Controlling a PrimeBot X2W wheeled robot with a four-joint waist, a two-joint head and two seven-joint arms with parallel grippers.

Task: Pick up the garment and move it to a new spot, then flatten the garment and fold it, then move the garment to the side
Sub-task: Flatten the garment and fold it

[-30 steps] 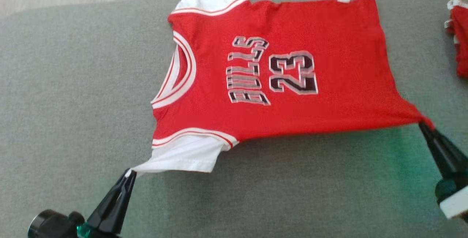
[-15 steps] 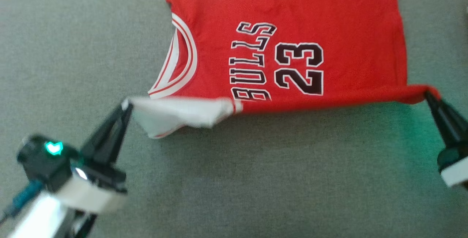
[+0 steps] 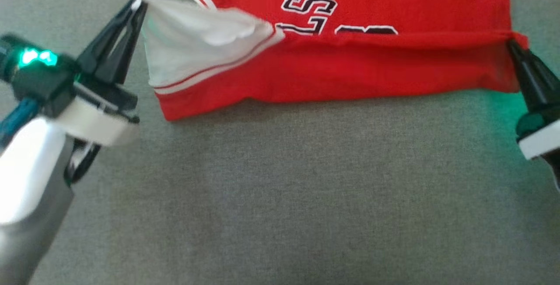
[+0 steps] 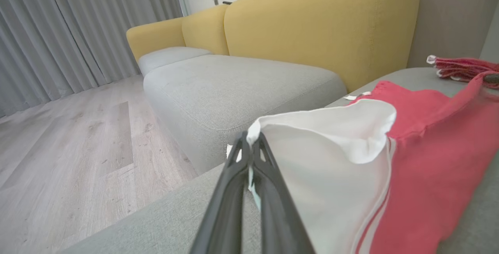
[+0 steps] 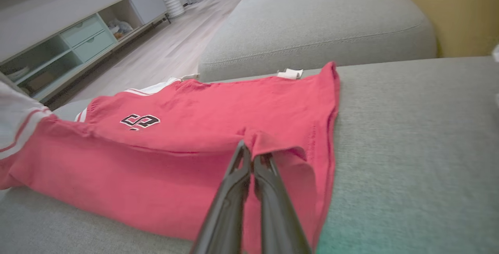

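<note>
Across the grey cushion (image 3: 280,188) lies the red jersey (image 3: 350,70), its near edge lifted and doubled back partly over the lettering. I have my left fingers (image 3: 111,42) clenched on the tip of the white sleeve (image 3: 192,44), held up off the cushion, and my right fingers (image 3: 527,79) clenched on the hem corner at the other end. Between them the fold sags slack.
</note>
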